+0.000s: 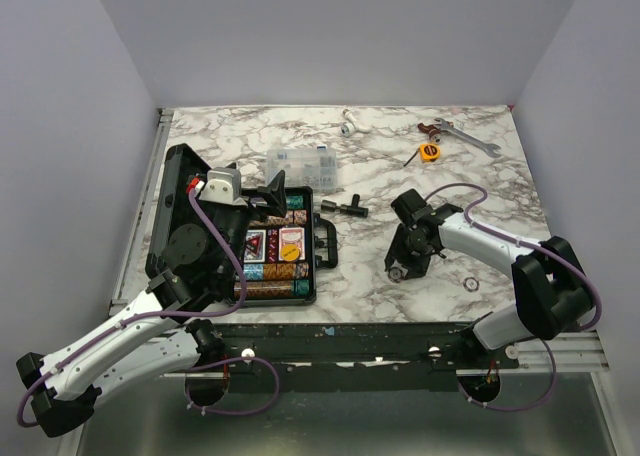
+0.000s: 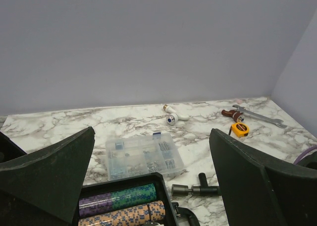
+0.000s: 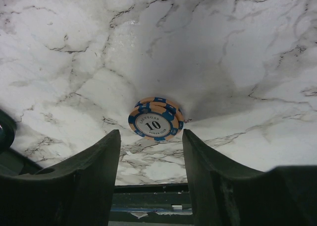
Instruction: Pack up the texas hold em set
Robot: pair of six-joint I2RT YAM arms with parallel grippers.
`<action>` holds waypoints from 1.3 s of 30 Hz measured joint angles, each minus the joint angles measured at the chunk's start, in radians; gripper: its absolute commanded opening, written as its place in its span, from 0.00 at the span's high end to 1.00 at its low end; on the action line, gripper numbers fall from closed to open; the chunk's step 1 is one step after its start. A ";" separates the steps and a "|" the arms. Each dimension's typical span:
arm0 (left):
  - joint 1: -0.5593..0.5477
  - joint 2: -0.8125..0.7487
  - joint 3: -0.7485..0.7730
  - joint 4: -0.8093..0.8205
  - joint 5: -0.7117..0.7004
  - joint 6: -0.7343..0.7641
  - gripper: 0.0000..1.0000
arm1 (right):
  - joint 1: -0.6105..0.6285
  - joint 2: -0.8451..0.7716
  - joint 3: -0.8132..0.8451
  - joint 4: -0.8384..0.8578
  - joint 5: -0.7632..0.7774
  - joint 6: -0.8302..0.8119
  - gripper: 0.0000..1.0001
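Hovering spread-jawed at the 10 chip, right gripper: likely light, stiff, slick disc, pinch across rim; left gripper also spread.

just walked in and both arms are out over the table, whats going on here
The robot is packing up a poker set. The black case lies open at the left of the table, with chip rows and card decks inside. The left gripper hovers open above the case's far edge, holding nothing. The right gripper is open over a loose chip marked 10 on the marble, a finger on each side, no longer gripping.
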 measured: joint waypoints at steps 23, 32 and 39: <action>0.000 0.000 0.000 0.000 0.000 0.000 0.02 | -0.130 -0.146 0.026 -0.085 0.173 0.025 0.21; 0.000 0.000 0.000 0.000 0.000 0.000 0.02 | -0.439 -0.216 -0.027 -0.097 0.164 -0.027 0.20; 0.000 -0.006 0.000 0.001 -0.001 0.000 0.02 | -0.604 -0.216 -0.082 -0.098 0.106 -0.078 0.20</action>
